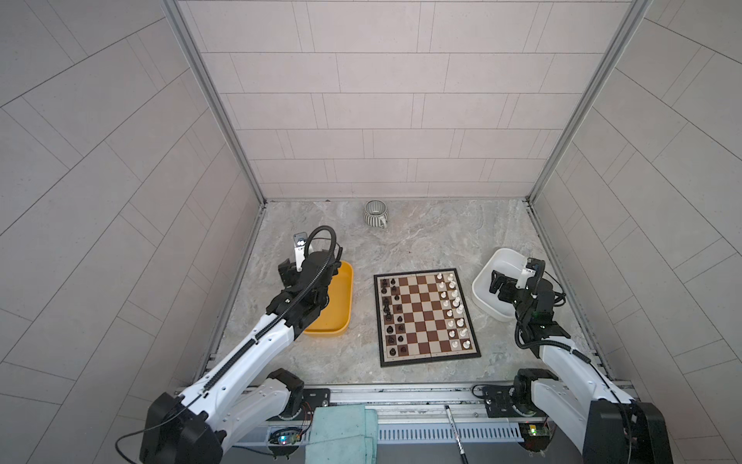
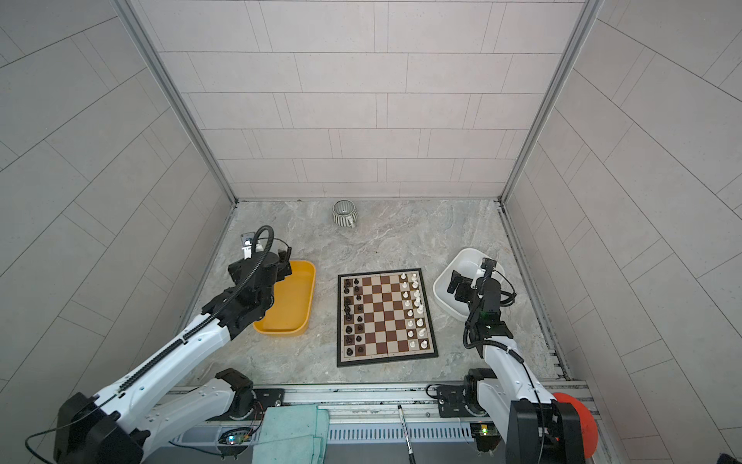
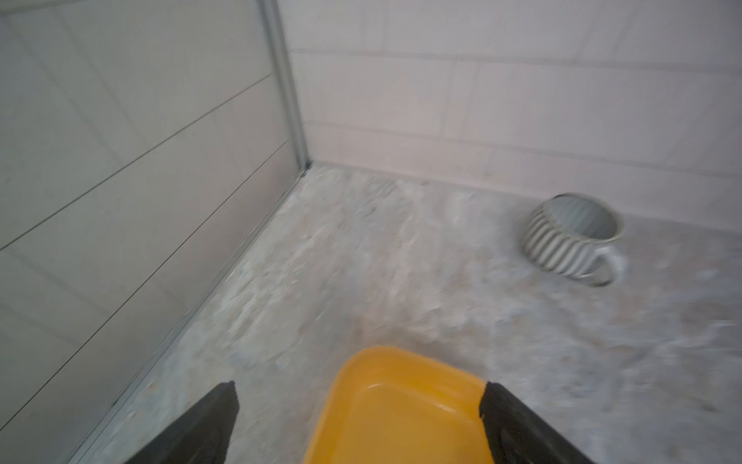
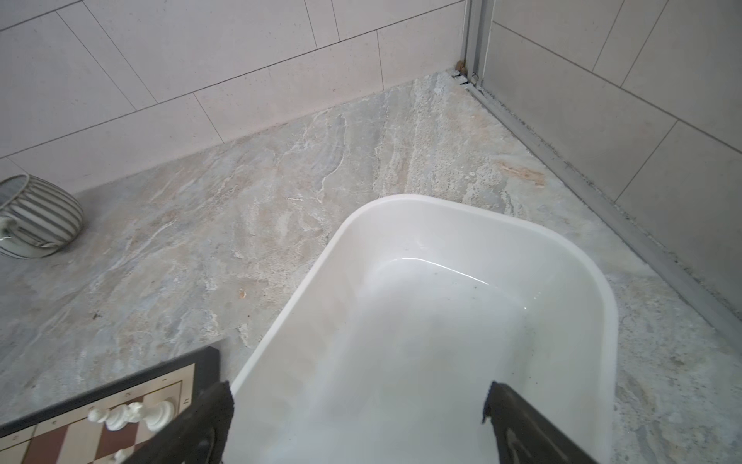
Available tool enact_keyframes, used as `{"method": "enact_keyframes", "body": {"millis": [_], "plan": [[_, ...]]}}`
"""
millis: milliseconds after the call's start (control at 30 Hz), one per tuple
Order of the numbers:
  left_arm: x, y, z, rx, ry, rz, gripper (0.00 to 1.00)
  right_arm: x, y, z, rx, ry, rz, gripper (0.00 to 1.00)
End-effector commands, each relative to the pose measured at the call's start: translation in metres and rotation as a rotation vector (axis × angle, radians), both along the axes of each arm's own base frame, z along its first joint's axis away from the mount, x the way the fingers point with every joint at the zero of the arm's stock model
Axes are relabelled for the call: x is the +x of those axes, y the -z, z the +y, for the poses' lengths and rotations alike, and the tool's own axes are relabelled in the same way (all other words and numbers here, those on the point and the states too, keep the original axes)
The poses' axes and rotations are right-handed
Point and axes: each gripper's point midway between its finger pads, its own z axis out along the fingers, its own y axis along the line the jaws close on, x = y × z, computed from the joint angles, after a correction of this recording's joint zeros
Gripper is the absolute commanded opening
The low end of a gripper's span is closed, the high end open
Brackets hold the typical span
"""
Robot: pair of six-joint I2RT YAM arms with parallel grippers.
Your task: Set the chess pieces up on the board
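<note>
1. Left end effector (image 3: 358,387): the fingers (image 3: 208,422) are spread wide and grip nothing. It hangs over the far end of the yellow tray (image 3: 393,361), whose rounded corner shows between them in the left wrist view.
2. Right end effector (image 4: 358,387): the fingers (image 4: 518,426) are likewise spread wide and empty. It hangs above the white tray (image 4: 441,201), with the tray's interior filling the gap between them.
3. Yellow tray, top view (image 1: 341,297): it sits on the surface (image 1: 421,241) left of the board, well apart from it. The left arm covers part of it, and the floor that shows is plain yellow.
4. White tray, top view (image 1: 502,257): it sits right of the board, near its far corner. Its floor is glossy white with a few dark specks.
5. The board (image 1: 425,317): it lies flat between the two trays.
6. The chess pieces: the black ones (image 1: 391,309) stand in two files along the board's left edge, and the white ones (image 1: 453,305) in two files along its right edge. The middle squares separate the two groups.
7. Striped mug (image 1: 375,214): it rests near the back wall, apart from everything else. Its inside is pale grey.
</note>
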Motion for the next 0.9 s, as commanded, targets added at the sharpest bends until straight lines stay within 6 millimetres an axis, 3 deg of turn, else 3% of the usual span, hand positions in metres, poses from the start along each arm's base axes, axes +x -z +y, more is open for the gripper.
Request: {"method": "enact_keyframes", "body": {"millis": [0,67,167,333,433,533,633,867], "plan": [[0.006,-0.004,0.039,0.052,-0.136,-0.129,1.00,0.017,-0.038,-0.011,-0.110,0.038,-0.190,0.99],[0.011,0.019,0.054,0.036,-0.169,-0.092,1.00,0.025,-0.029,-0.004,-0.130,-0.021,-0.181,0.99],[0.018,0.035,0.062,0.057,-0.165,-0.104,1.00,0.034,-0.019,0.004,-0.156,-0.077,-0.181,0.99],[0.037,0.070,0.063,0.044,-0.109,-0.082,1.00,0.045,-0.004,0.009,-0.203,-0.128,-0.204,0.99],[0.048,0.071,0.058,0.094,-0.058,-0.075,1.00,0.051,0.011,0.012,-0.204,-0.144,-0.218,0.99],[0.048,0.086,0.070,0.040,-0.091,-0.093,1.00,0.058,0.018,0.016,-0.194,-0.181,-0.181,0.99],[0.062,0.103,0.051,0.042,0.044,-0.049,1.00,0.062,0.020,0.017,-0.198,-0.193,-0.156,0.99],[0.068,0.103,0.057,0.054,0.004,-0.068,1.00,0.071,0.021,0.024,-0.189,-0.233,-0.155,0.99]]}}
